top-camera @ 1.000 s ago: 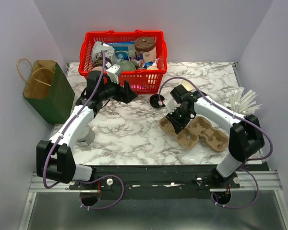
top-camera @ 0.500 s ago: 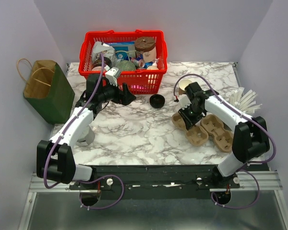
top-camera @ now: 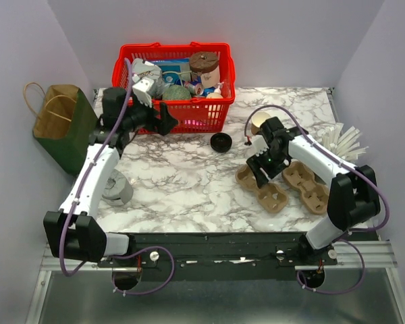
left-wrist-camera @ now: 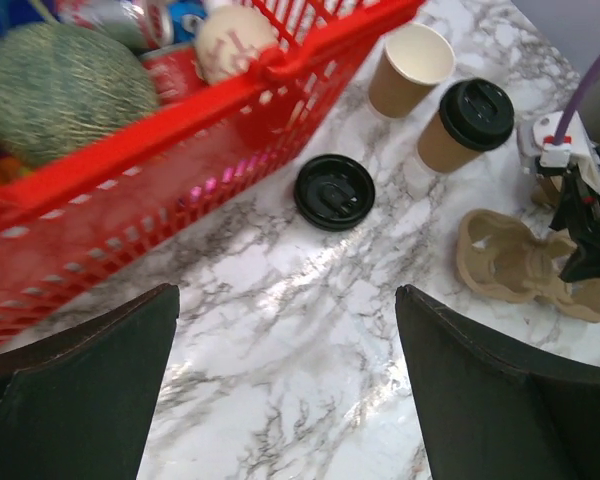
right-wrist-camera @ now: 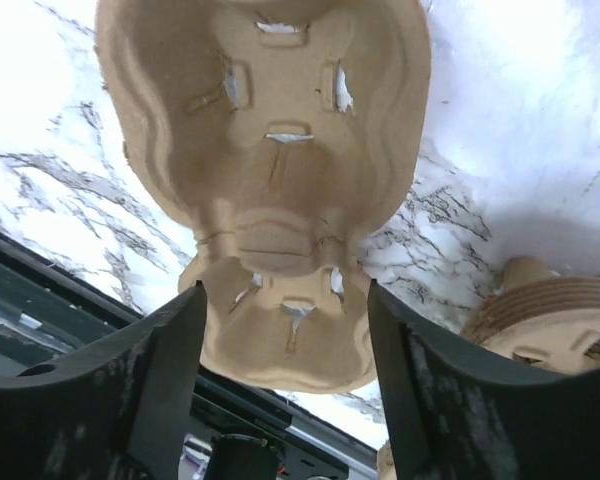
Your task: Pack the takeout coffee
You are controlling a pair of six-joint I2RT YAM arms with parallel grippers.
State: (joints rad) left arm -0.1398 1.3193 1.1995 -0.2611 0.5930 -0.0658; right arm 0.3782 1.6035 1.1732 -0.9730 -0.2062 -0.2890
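The takeout coffee, a small tan paper cup (top-camera: pixel 259 121) (left-wrist-camera: pixel 411 68) with a white inside, stands open on the marble right of the red basket (top-camera: pixel 209 115). Beside it in the left wrist view is a tan cup with a black lid (left-wrist-camera: pixel 464 125). A loose black lid (top-camera: pixel 221 142) (left-wrist-camera: pixel 334 192) lies in front of the basket. My right gripper (top-camera: pixel 262 167) (right-wrist-camera: pixel 285 290) is open, its fingers straddling one end of a brown pulp carrier (top-camera: pixel 262 187) (right-wrist-camera: pixel 265 130) resting on the table. My left gripper (top-camera: pixel 167 123) (left-wrist-camera: pixel 287 290) hangs open and empty by the basket front.
A second pulp carrier (top-camera: pixel 307 186) lies to the right. The basket holds a melon (left-wrist-camera: pixel 65 90), cans and a brown-lidded cup (top-camera: pixel 204 67). A green paper bag (top-camera: pixel 64 128) stands at the left edge, a grey roll (top-camera: pixel 115 189) at front left, white sticks (top-camera: pixel 344 144) at far right.
The right gripper dragged the carrier rightward, then its jaws spread wider. The left arm swung back and left along the basket front, uncovering the grey roll.
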